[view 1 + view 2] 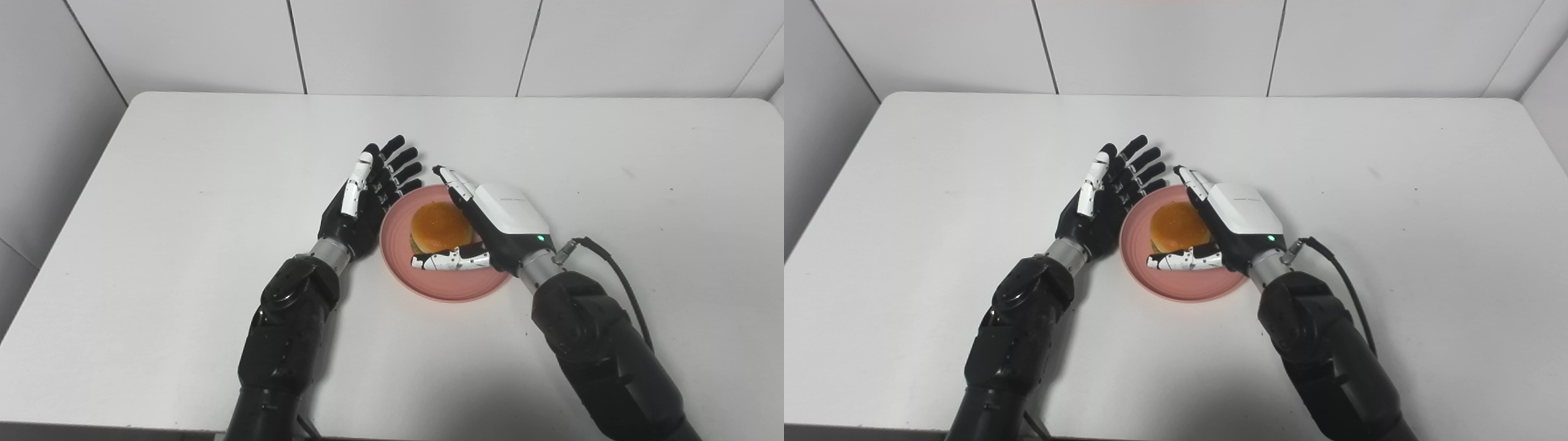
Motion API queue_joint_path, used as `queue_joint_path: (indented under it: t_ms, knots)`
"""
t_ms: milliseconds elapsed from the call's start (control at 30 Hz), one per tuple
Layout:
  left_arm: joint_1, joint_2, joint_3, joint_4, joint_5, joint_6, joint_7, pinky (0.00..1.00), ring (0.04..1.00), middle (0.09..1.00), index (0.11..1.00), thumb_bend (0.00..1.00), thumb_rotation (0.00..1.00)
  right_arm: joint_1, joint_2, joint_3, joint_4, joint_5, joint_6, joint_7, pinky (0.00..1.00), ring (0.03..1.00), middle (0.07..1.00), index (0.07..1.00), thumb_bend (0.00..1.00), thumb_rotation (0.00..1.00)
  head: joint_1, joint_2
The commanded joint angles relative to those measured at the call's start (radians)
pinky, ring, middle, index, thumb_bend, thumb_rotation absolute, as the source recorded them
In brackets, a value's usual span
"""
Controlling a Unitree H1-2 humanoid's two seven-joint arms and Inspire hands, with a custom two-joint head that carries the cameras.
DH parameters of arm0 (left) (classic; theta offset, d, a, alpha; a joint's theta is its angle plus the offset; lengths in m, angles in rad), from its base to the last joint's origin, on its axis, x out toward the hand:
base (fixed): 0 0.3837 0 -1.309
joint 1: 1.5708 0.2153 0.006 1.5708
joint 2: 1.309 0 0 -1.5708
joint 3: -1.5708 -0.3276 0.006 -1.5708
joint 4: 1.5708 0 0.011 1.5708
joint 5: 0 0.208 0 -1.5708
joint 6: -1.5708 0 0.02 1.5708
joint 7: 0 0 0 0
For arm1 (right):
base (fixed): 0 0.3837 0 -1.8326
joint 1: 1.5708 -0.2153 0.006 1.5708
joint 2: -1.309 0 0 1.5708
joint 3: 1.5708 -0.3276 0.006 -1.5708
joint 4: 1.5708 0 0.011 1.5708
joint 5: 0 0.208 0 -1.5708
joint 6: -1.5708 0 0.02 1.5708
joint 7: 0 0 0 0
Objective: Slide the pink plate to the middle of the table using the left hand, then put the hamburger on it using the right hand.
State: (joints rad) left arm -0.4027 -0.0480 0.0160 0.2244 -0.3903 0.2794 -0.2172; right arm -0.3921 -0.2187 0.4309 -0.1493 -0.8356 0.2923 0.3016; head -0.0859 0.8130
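Note:
The pink plate [450,286] lies near the middle of the white table. The hamburger [438,225], with its orange bun up, rests on the plate. My right hand [490,223] cups the burger from the right. Its fingers reach straight past the bun's far side and its thumb [450,261] lies along the near side. The fingers are not curled on the burger, so the hand reads as open. My left hand [367,193] stands open on edge just left of the plate, fingers spread and pointing away, close against the rim.
The white table [184,214] ends at tiled walls behind and on the left. A black cable [618,275] runs from my right wrist along the forearm.

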Motion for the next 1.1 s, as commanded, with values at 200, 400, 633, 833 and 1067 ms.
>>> queue_joint_path:
  t_ms: [200, 400, 633, 833, 1067]
  knots:
    - [0.035, 0.014, 0.001, 0.036, 0.010, 0.087, 0.015, 0.91, 0.917, 0.914, 0.921, 0.40, 1.00, -0.040, -0.011, -0.041, -0.090, 0.012, -0.041, -0.011, 0.80, 0.909, 0.970, 1.000, 0.99, 0.69, 0.001, 0.000]
    - [0.031, 0.015, 0.004, 0.053, 0.009, 0.068, 0.008, 0.92, 0.931, 0.919, 0.919, 0.40, 1.00, -0.051, -0.020, -0.089, -0.172, 0.042, -0.043, -0.010, 0.80, 0.918, 0.974, 1.000, 0.99, 0.70, -0.016, -0.003]
    - [0.034, 0.018, 0.007, 0.053, 0.015, 0.062, -0.002, 0.90, 0.902, 0.907, 0.912, 0.40, 1.00, -0.035, 0.000, -0.186, -0.209, 0.108, -0.069, -0.095, 0.64, 0.843, 0.952, 0.998, 0.98, 0.74, -0.025, -0.005]
    - [0.036, 0.023, 0.010, 0.050, 0.015, 0.061, -0.004, 0.90, 0.897, 0.904, 0.916, 0.40, 1.00, 0.018, 0.012, -0.278, -0.162, 0.206, -0.136, -0.212, 0.76, 0.919, 0.990, 1.000, 0.89, 0.84, -0.037, -0.009]
    - [0.046, 0.027, 0.020, 0.033, 0.020, 0.037, 0.001, 0.92, 0.913, 0.921, 0.922, 0.41, 1.00, 0.111, 0.052, -0.344, -0.151, 0.288, -0.134, -0.282, 0.88, 0.990, 1.000, 1.000, 0.82, 1.00, -0.047, -0.014]
